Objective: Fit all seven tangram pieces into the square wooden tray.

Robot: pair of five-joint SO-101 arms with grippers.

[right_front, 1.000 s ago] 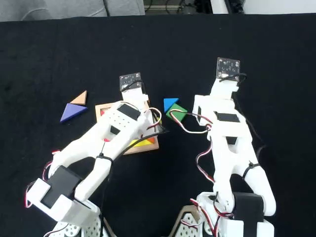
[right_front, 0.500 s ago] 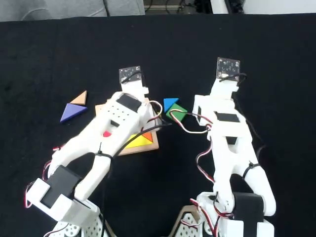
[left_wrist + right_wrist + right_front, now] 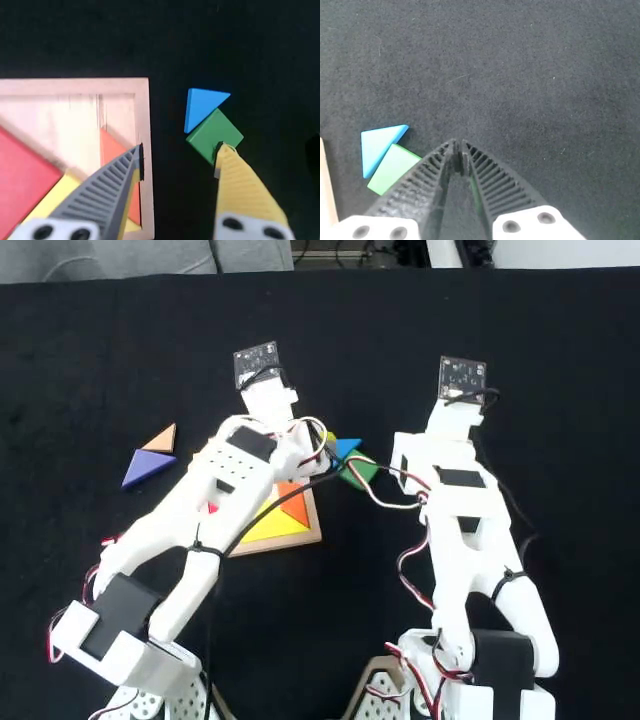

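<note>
No lettering, number or sign can be read: the wooden tray [image 3: 144,125] and the tangram pieces [image 3: 200,107] are plain, and the small camera boards [image 3: 462,378] on the arms carry specks too small to make out

- A table [image 3: 520,350] covered with black cloth, slightly fuzzy, with pale lint specks on it in the right wrist view.
- A square wooden tray [image 3: 285,543] lies flat near the middle of the cloth, turned a little askew to the table's edges.
- A blue triangle [image 3: 345,448] lies flat beside the tray's right rim, with a strip of bare cloth between them.
- A green square [image 3: 364,471] lies flat against the blue triangle, touching it along one edge, on the nearer side.
- A peach triangle [image 3: 162,439] lies well to the left of the tray.
- A violet-blue triangle [image 3: 145,470] lies just below the peach one, close to it.
</note>
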